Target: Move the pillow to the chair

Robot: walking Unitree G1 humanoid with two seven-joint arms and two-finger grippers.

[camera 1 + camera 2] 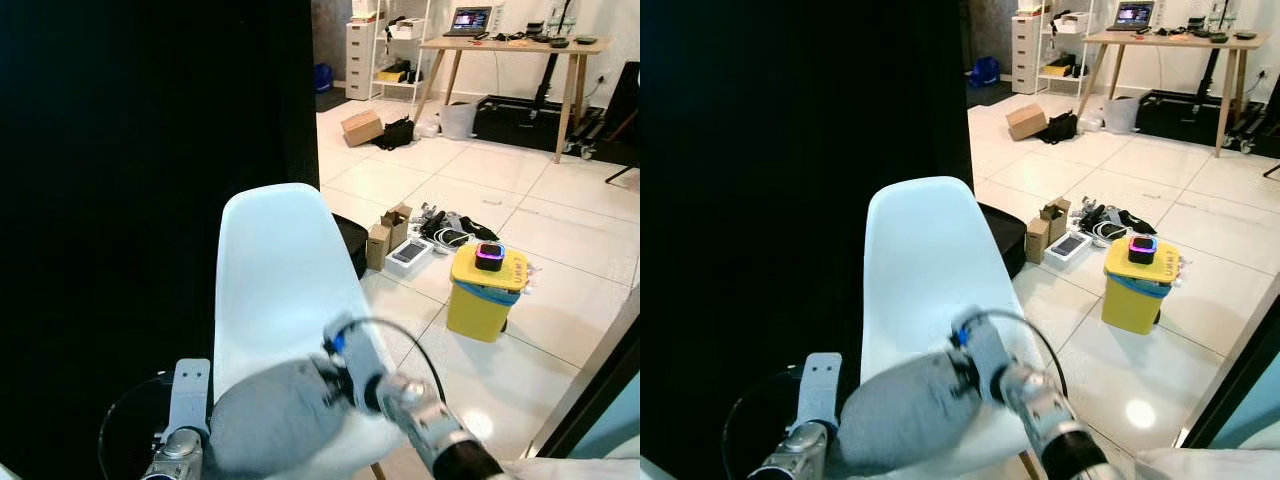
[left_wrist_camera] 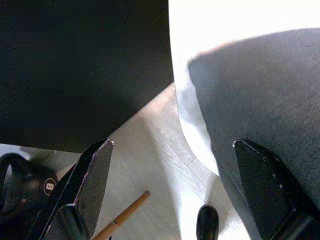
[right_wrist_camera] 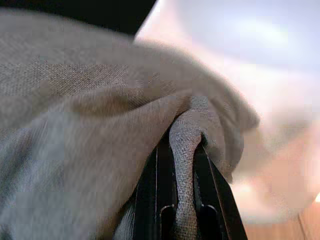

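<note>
A grey pillow point(image 1: 265, 415) lies across the seat of a white plastic chair point(image 1: 280, 280) right in front of me. My right gripper point(image 1: 335, 385) is shut on the pillow's right edge; in the right wrist view a fold of grey cloth point(image 3: 187, 135) is pinched between its black fingers point(image 3: 212, 197). My left gripper point(image 2: 170, 192) hangs at the pillow's left side by the seat's rim, open. One finger point(image 2: 95, 175) stands over the floor, the other point(image 2: 262, 177) lies against the pillow point(image 2: 260, 95).
A black curtain point(image 1: 150, 150) hangs close on the left behind the chair. To the right on the tiled floor stand a yellow bin point(image 1: 484, 292), small boxes point(image 1: 390, 230) and cables. A wooden desk point(image 1: 505, 45) stands at the far wall. A dark kettlebell point(image 2: 22, 182) sits near the chair.
</note>
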